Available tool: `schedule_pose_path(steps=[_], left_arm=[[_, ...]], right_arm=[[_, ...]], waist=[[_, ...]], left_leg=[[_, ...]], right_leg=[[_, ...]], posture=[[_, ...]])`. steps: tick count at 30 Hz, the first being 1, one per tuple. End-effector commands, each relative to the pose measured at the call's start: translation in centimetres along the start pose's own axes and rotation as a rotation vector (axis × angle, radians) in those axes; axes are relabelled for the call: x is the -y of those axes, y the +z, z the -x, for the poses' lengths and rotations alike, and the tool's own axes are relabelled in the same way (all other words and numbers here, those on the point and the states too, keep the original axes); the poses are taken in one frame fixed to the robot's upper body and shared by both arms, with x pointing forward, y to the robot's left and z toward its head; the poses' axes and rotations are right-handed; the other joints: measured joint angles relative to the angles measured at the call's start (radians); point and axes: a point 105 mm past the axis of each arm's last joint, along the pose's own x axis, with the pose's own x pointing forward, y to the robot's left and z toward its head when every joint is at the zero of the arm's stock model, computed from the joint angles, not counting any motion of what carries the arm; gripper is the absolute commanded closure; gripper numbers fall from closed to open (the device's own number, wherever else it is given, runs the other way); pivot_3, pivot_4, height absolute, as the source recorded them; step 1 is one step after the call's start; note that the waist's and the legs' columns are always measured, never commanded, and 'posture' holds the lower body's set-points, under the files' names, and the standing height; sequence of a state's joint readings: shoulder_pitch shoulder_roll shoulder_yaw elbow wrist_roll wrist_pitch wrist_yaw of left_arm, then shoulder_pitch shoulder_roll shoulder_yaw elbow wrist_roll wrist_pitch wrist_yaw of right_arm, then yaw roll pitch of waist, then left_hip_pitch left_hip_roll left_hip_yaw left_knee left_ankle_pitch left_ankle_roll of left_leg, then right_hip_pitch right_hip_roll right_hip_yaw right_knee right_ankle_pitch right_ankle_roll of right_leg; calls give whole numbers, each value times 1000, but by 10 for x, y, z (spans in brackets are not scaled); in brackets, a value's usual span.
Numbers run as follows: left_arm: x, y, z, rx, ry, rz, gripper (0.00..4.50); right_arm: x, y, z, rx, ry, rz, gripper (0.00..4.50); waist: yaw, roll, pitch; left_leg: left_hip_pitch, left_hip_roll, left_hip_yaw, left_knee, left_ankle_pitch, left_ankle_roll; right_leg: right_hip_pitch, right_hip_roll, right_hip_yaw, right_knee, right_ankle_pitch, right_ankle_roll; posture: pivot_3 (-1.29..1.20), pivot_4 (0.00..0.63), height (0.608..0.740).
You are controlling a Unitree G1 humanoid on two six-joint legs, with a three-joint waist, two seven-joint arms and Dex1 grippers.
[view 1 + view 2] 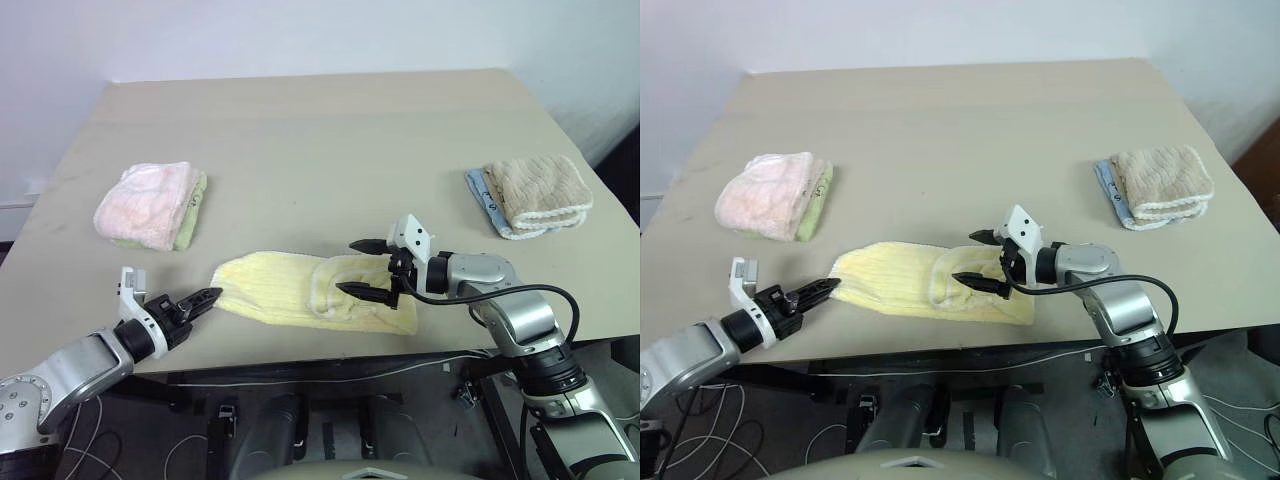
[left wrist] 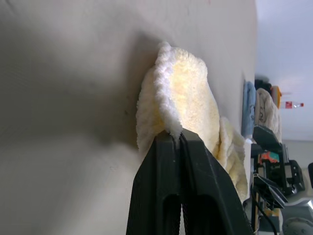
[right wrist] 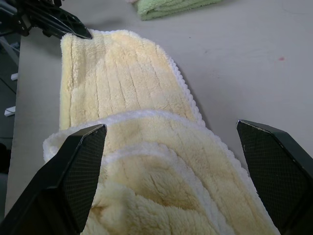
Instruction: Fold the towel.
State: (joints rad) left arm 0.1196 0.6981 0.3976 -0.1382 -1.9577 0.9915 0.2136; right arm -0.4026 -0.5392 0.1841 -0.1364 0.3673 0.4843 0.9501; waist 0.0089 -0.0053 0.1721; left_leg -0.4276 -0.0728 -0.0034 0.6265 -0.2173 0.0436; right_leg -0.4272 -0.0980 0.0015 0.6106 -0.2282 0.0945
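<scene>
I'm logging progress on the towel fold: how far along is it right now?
Partly done: the yellow towel lies in a long strip, its right end already doubled over. In hand: the left gripper is shut on its left corner; the right gripper hangs open over the doubled end. Left: carrying that corner across.

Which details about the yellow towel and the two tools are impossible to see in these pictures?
- Towel underside: hidden by its own folds, head views.
- Left tool: shut on the hem; how much cloth is pinched is hidden by its fingers, left wrist view.
- Right tool: bases cut off, right wrist view.
</scene>
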Motion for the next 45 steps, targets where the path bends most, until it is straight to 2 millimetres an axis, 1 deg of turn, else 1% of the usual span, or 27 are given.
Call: schedule_pose_path(steps=[1,2,4,8,10,12,13,15,16,19,20,23,27,29,31,34,36,40,45], left_arm=[[4,20,5,49,-13,-48,4443],[7,30,6,75,-22,-68,4443],[12,42,6,101,-39,-95,4443],[55,64,6,117,-151,-196,4443],[68,71,7,124,-182,-221,4443],[90,74,5,111,-262,-252,4443],[103,71,3,82,-314,-284,4443],[120,61,-1,10,-382,-339,4443],[124,57,-2,-15,-399,-355,4443],[137,35,-11,-153,-429,-454,4443],[138,31,-14,-181,-426,-482,4443],[151,21,-21,-265,-495,-501,4443],[158,2,-30,-397,-550,-548,4443],[163,-11,-38,-468,-594,-549,4443],[167,-23,-49,-523,-624,-557,4443],[171,-32,-72,-554,-615,-549,4443],[171,-41,-82,-595,-609,-576,4443],[176,-55,-89,-671,-653,-584,4443],[171,-77,-103,-785,-654,-643,4443]], right_arm=[[1,18,6,67,-12,25,0],[2,19,8,71,-13,23,0],[3,19,9,71,-14,22,0],[5,18,12,67,-31,25,0],[7,19,13,71,-40,22,0],[10,17,16,58,-61,31,0],[11,16,17,56,-66,33,0],[11,17,20,58,-71,32,0],[11,17,21,60,-73,32,0],[16,18,26,59,-108,34,0],[18,18,28,59,-117,33,0],[23,14,37,33,-150,45,0],[26,14,49,30,-192,41,0],[31,12,57,22,-226,40,0],[35,11,64,12,-260,42,0],[39,10,71,10,-305,45,0],[39,8,73,5,-328,44,0],[34,3,77,-10,-349,42,0],[37,1,89,-16,-414,35,0]], waist=[[0,0,0],[0,0,0],[2,-1,0],[1,-1,1],[0,-1,1],[0,-1,1],[0,-1,1],[1,-2,1],[1,-2,1],[0,-2,2],[0,-2,2],[2,-2,2],[2,-2,2],[4,-2,2],[4,-3,2],[4,-3,2],[2,-3,2],[3,-3,2],[4,-3,2]], left_leg=[[0,0,0,0,0,0],[0,0,0,0,0,0],[0,0,0,0,0,0],[-1,0,0,0,0,0],[-1,0,0,-1,0,0],[-1,0,0,-2,0,0],[-2,0,0,-3,0,-1],[-2,0,0,-4,1,-2],[-2,0,0,-4,1,-2],[-2,0,0,-4,2,-2],[-2,0,0,-4,2,-3],[-2,0,0,-4,2,-3],[-2,0,0,-4,2,-3],[-2,0,0,-4,2,-3],[-2,0,0,-3,2,-3],[-2,0,0,-1,2,-3],[-3,0,0,-1,3,-3],[-4,0,0,-1,3,-3],[-5,0,0,2,3,-3]], right_leg=[[0,0,0,0,0,0],[0,0,0,0,0,0],[0,0,0,0,0,0],[0,0,0,-1,0,0],[-1,0,0,-1,0,0],[-1,0,0,-2,0,0],[-2,0,0,-2,0,0],[-2,1,0,-2,0,0],[-1,1,0,-1,0,0],[0,1,0,-1,0,0],[0,1,0,-1,0,0],[0,1,0,0,0,0],[0,1,0,-1,0,0],[0,1,0,-1,0,0],[1,1,-1,0,0,0],[1,1,-1,0,0,1],[1,1,-1,0,0,1],[0,1,0,1,0,1],[1,1,-1,1,0,1]], posture=[[0,150,740],[0,150,740],[0,150,740],[0,150,740],[0,150,740],[0,150,740],[0,150,740],[0,150,740],[0,150,740],[0,150,740],[0,150,740],[0,150,740],[0,150,740],[0,150,740],[0,150,740],[0,150,740],[0,150,740],[0,150,740],[0,150,740]])
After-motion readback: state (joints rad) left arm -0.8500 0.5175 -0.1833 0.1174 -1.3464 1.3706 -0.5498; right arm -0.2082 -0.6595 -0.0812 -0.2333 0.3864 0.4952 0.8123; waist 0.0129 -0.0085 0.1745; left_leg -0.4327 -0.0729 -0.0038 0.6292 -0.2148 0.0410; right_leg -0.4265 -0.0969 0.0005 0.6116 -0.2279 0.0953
